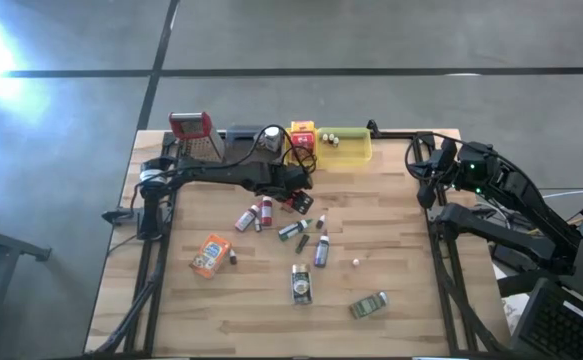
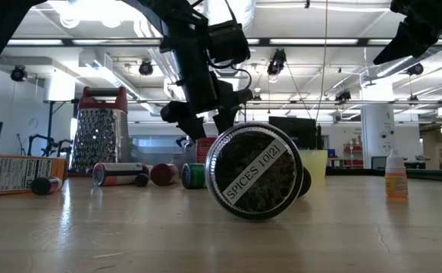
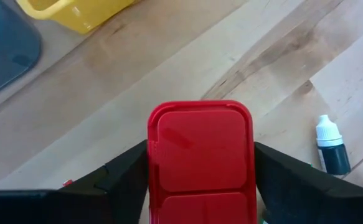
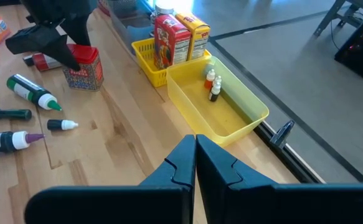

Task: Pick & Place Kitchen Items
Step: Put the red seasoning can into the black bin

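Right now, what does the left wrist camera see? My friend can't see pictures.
A red tin sits between the left gripper's two dark fingers, which stand close on either side. Beyond lie the wooden table, a yellow tray and a small white-capped bottle.

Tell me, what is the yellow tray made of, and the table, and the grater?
The yellow tray looks like plastic: smooth, slightly glossy walls in one even colour, with rounded corners. The table looks like wood, matt and pale, with grain lines and joined planks showing. The grater seems to be shiny metal, silvery and full of punched holes; its red top is probably plastic.
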### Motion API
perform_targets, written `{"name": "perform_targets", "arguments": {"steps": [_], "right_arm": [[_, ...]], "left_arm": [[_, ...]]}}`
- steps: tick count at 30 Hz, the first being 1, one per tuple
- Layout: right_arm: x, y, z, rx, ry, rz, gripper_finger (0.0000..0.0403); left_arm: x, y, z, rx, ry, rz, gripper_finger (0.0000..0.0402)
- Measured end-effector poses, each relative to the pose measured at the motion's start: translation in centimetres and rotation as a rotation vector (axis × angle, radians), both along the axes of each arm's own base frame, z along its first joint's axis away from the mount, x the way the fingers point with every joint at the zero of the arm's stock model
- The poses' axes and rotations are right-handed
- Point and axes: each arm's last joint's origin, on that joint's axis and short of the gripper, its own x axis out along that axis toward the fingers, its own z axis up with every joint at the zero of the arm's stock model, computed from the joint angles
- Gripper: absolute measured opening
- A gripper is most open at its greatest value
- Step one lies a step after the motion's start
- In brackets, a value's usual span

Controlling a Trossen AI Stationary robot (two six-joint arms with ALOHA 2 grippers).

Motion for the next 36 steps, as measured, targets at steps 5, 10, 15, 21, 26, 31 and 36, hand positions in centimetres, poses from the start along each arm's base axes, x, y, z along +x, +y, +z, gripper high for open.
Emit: {"name": "perform_targets", "arguments": {"steps": [5, 10, 15, 21, 26, 31, 36], "right_arm": [[0.0, 0.0, 0.0, 0.0, 0.0, 0.0, 0.0008], [0.0, 0.0, 0.0, 0.0, 0.0, 0.0, 0.0008], [0.0, 0.0, 0.0, 0.0, 0.001, 0.0, 0.0008], [0.0, 0.0, 0.0, 0.0, 0.0, 0.0, 0.0008], [0.0, 0.0, 0.0, 0.0, 0.0, 0.0, 0.0008], [0.0, 0.0, 0.0, 0.0, 0.0, 0.0, 0.0008], [0.0, 0.0, 0.0, 0.0, 0.0, 0.0, 0.0008]], "left_arm": [[0.0, 0.0, 0.0, 0.001, 0.002, -0.002, 0.0231], [0.0, 0.0, 0.0, 0.006, 0.006, -0.016, 0.0232], [-0.1, 0.0, 0.1, 0.01, 0.006, -0.023, 0.0246], [-0.1, 0.0, 0.2, 0.02, 0.009, -0.036, 0.0227], [-0.3, 0.0, 0.8, 0.024, 0.001, -0.04, 0.0236], [-0.4, 0.0, 1.9, 0.032, 0.002, -0.054, 0.0235], [-0.5, 0.0, 3.8, 0.052, -0.003, -0.07, 0.023]]}}
